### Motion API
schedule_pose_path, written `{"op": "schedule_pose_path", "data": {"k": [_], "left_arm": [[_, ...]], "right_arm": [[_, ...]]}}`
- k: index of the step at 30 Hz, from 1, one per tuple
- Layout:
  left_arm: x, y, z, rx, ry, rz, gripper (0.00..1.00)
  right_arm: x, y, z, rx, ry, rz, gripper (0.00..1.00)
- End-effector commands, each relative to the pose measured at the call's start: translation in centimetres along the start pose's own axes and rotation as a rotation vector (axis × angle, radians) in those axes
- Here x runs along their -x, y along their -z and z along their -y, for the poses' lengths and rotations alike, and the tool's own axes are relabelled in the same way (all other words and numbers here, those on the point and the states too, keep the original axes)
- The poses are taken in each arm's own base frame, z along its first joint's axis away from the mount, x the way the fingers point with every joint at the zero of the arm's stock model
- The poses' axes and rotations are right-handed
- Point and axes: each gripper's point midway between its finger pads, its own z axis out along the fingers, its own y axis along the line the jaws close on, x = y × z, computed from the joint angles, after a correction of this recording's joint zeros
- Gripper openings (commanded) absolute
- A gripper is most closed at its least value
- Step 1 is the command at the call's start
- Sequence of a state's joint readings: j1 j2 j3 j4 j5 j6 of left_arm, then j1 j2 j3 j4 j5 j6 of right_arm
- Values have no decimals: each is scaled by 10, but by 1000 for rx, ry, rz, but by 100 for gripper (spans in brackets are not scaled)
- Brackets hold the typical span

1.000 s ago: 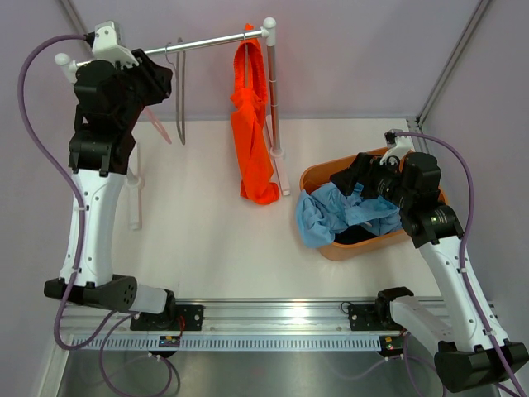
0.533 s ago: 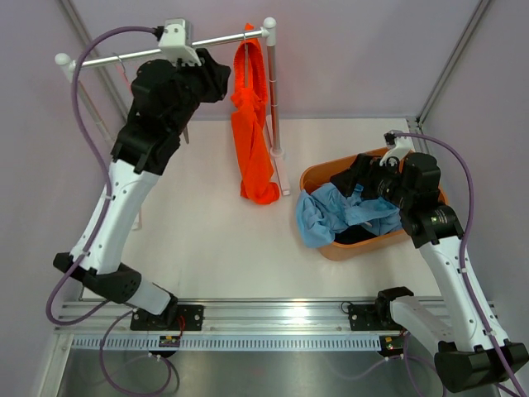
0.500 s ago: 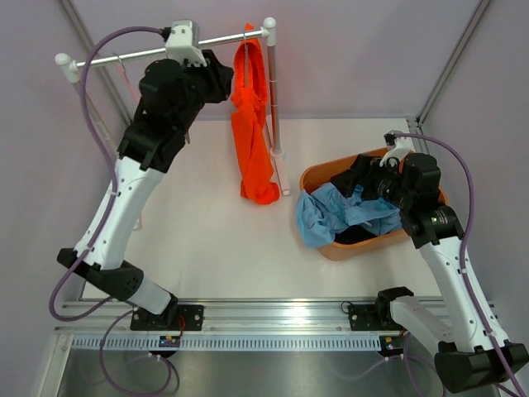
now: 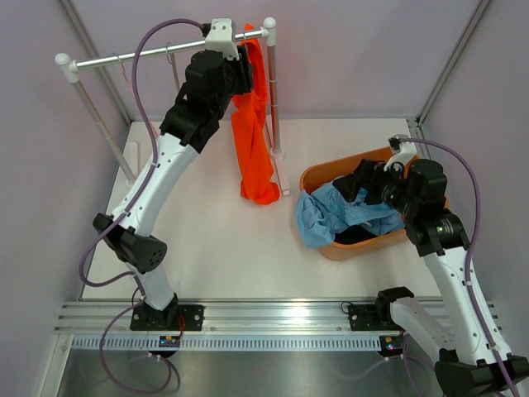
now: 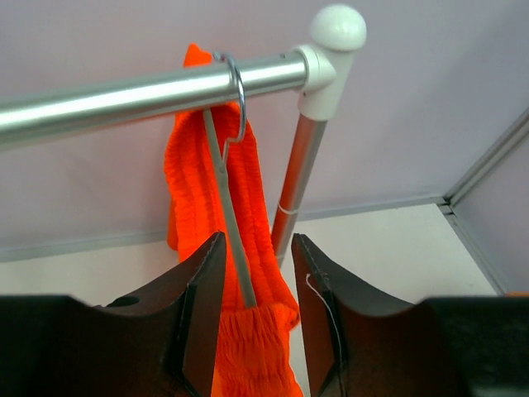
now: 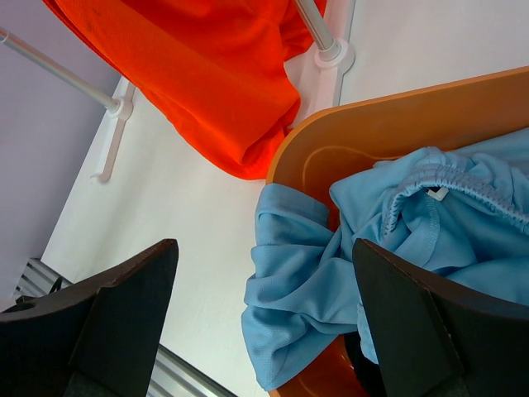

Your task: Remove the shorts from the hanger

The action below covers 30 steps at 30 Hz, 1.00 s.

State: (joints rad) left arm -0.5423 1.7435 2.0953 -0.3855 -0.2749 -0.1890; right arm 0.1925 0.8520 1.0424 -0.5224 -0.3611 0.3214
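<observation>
1. Straddling the stem of the hanger (image 5: 228,215), the left gripper (image 5: 258,244) has its fingers (image 5: 202,306) parted and pinching nothing. The grey stem passes close to one finger.
2. The hanger's hook sits over the rail (image 5: 124,91), right beside the white-capped post (image 5: 302,165).
3. The orange shorts (image 5: 194,182) drape from that hanger, bunched around the stem, and hang down toward the table (image 4: 207,240).
4. The right gripper (image 6: 264,248) is spread wide and empty, hovering over the basket (image 6: 397,116).
5. The light blue shorts (image 6: 446,240) lie crumpled in the basket, with one part spilling over its rim toward the table.
6. The navy shorts (image 4: 357,236) lie in the basket too, mostly beneath the blue pair.
</observation>
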Motion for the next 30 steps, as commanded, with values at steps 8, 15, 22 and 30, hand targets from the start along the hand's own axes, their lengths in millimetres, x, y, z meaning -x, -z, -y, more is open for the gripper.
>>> {"op": "schedule_pose_path", "data": {"k": [8, 15, 22, 30], "left_arm": [[47, -19, -4, 59, -42, 146, 44], [25, -34, -13, 69, -60, 106, 45], [16, -49, -21, 62, -52, 93, 45], [1, -61, -18, 35, -54, 68, 44]], "right_arm": [[-1, 14, -8, 18, 27, 17, 95], [-4, 11, -6, 19, 22, 11, 95], [-5, 11, -3, 8, 23, 9, 96], [-8, 8, -1, 3, 16, 0, 95]]}}
